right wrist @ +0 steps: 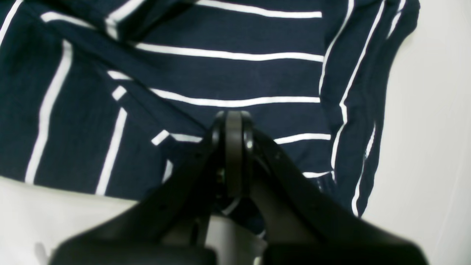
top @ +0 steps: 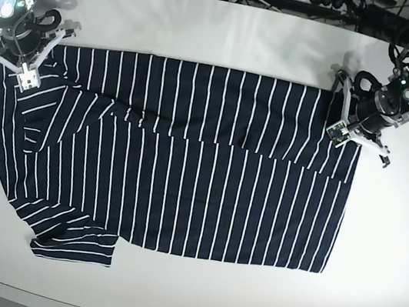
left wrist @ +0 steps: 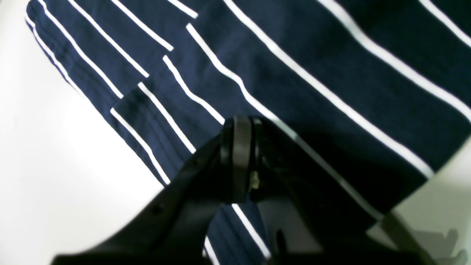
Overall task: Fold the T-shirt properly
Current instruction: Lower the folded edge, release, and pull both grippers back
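The T-shirt [top: 186, 174] lay spread on the white table [top: 231, 33], reaching from near the left edge to short of the right edge, with bare table along the far and near edges. Its far long side had been folded over toward the middle, forming a horizontal step across the cloth. One sleeve [top: 70, 241] pointed toward the near left corner, rumpled, with several folds and creases.

The right gripper [top: 28, 77] was at the shirt's far left end, near the far left corner of the table. In the right wrist view its jaws were clenched together over wrinkled cloth [right wrist: 235, 73]; whether fabric was pinched between them could not be told.

The left gripper [top: 338, 133] was at the shirt's far right end, by the folded corner. In the left wrist view its jaws [left wrist: 241, 147] were likewise pressed together above the striped cloth [left wrist: 312, 55], close to the shirt's edge, with bare table on either side. A grip on the fabric could not be confirmed.
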Controlling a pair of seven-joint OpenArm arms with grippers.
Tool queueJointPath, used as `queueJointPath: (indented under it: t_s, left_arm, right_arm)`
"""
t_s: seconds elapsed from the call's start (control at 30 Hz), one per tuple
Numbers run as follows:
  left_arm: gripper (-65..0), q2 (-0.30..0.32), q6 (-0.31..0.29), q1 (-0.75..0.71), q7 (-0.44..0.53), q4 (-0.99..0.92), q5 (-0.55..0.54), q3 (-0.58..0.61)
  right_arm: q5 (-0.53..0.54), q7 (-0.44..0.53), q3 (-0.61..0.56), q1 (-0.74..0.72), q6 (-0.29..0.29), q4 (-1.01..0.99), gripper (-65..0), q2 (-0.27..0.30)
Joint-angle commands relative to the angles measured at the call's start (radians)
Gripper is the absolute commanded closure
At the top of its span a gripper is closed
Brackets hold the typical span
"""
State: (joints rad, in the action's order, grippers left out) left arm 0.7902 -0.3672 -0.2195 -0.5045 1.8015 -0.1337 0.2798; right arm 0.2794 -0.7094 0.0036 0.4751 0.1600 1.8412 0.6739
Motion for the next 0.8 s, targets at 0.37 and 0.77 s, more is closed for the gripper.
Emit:
queueJointPath:
  t_s: [0.37, 0.77]
  left_arm:
    - [0.0, 0.013, -0.034, -0.177, -0.082, 0.087, -0.002, 0.005]
    - [0.0, 0.056, 0.002, -0.303, -0.132, 0.16, 0.101, 0.005]
  right_arm:
    - [-0.048, -0.007, 0.004, 0.182, -0.031, 0.054, 0.0, 0.016]
    - [-0.104, -0.01, 0.012, 0.354, -0.06, 0.165, 0.0, 0.016]
